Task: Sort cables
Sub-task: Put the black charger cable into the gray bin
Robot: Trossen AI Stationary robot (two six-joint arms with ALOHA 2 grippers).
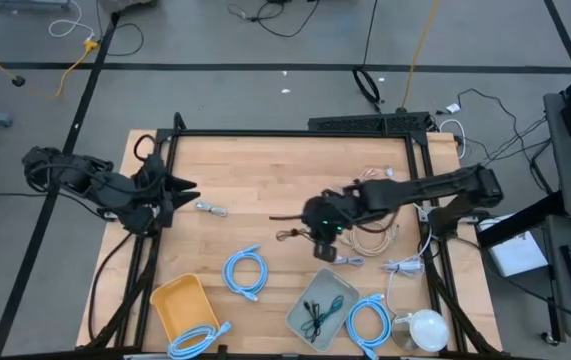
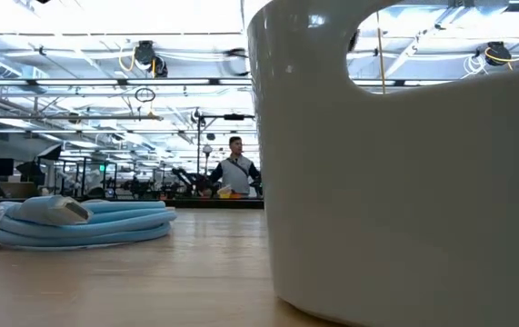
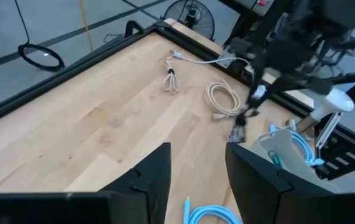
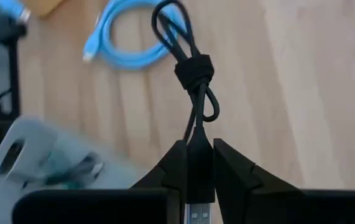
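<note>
Right gripper (image 4: 199, 158) is out over the middle of the wooden table (image 1: 265, 180), clamped on one end of a small black cable bundle (image 4: 186, 56), which hangs free past the fingertips with a wrap around its middle. Left gripper (image 3: 196, 177) sits over the table's left edge, fingers spread, nothing between them.

Light-blue loop (image 1: 246, 272) lies just below centre, another (image 1: 367, 322) is right of the grey bin (image 1: 323, 307), a third (image 1: 195, 340) lies against the yellow bin (image 1: 180, 305). Grey bin holds a black bundle (image 1: 315, 318). Beige coil (image 3: 222, 98) and a small grey bundle (image 3: 172, 79) lie on bare wood near the right arm. Short grey cable (image 1: 211, 209) lies beside the left gripper.
</note>
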